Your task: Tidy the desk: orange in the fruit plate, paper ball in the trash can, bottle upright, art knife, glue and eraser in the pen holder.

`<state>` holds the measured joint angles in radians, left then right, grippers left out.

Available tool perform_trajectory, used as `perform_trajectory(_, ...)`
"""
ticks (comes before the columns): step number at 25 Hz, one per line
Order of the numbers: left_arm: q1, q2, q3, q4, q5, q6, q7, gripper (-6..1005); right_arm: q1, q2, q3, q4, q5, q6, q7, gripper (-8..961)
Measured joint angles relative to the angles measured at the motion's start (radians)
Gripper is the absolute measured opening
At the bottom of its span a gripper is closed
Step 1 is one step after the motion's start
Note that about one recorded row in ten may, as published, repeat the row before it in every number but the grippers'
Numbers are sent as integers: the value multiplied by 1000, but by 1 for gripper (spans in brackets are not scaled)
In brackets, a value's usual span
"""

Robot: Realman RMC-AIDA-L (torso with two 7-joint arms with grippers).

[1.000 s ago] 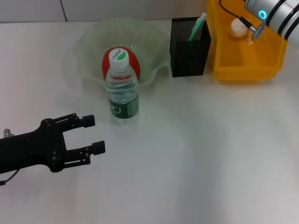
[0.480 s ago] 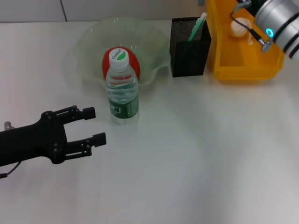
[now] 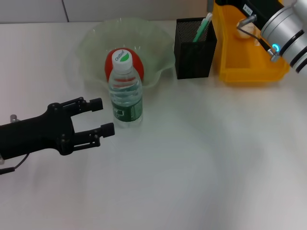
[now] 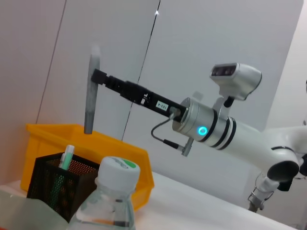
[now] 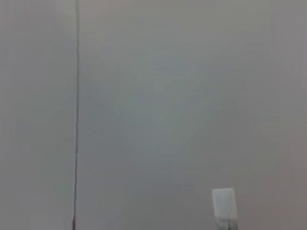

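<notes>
The water bottle (image 3: 125, 93) stands upright in front of the green glass fruit plate (image 3: 91, 43), which holds the orange (image 3: 132, 62). My left gripper (image 3: 104, 116) is open and empty, just left of the bottle. My right gripper (image 4: 97, 76) is shut on the grey art knife (image 4: 90, 91), held upright above the black mesh pen holder (image 3: 192, 52); in the head view only the knife's lower end (image 3: 209, 5) shows at the top edge. A green stick (image 3: 201, 28) stands in the holder. The paper ball (image 3: 241, 34) lies in the yellow bin (image 3: 249, 69), partly hidden by my right arm. No eraser is in view.
The bottle's cap (image 4: 117, 170) fills the foreground of the left wrist view, with the pen holder (image 4: 53, 182) and yellow bin (image 4: 120, 158) behind it. The right wrist view shows only a wall and a pale tip (image 5: 224, 208).
My left gripper has moved right and away from me, closer to the bottle. My right arm has moved toward me over the bin, bringing the knife above the pen holder.
</notes>
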<state>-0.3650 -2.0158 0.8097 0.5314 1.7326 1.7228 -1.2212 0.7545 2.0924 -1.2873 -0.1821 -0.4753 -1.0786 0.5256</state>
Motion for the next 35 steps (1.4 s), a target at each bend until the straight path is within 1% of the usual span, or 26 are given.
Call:
perform_trajectory(2,-6,-2,-8,0,-2,-1,-16,784,6,0,0,17,-1,-12,-31,125)
perform_trajectory(3,-11,-7,-26,-1,-3,-2,-31,784,12,0,0,26,-7,-15,-52,125)
perform_trajectory(7,-13,-13,-49,-1,-3,-1,-42,784,21,0,-23,29,-12,0,-63,125)
perform_trajectory(8,-13,-17,-58,-1,-3,1,-46,784,29,0,-46,30,-11,22,-63,125)
perform_trajectory(9,-13,-19,-62,-1,-3,2,-49,784,29,0,-46,30,-11,22,-63,125)
perform_trajectory(13,-21,-29,-67,-1,-3,-3,-51,784,56,0,-100,30,-7,99,-42,125)
perform_trajectory(19,-30,-29,-76,-1,-3,-6,-49,784,58,0,-114,30,-5,120,-20,126)
perform_trajectory(24,-32,-29,-79,-1,-2,-10,-42,784,60,0,-114,30,-5,165,22,126)
perform_trajectory(27,-32,-29,-79,-1,-3,-15,-40,784,58,0,-115,30,-7,167,25,164)
perform_trajectory(32,-32,-31,-80,-1,-3,-18,-39,784,46,0,-116,31,-10,159,58,333)
perform_trajectory(33,-32,-31,-80,-1,-3,-16,-39,784,36,0,-116,31,-11,141,82,367)
perform_trajectory(35,-30,-32,-81,0,-3,-11,-39,784,29,0,-116,30,-11,128,95,402)
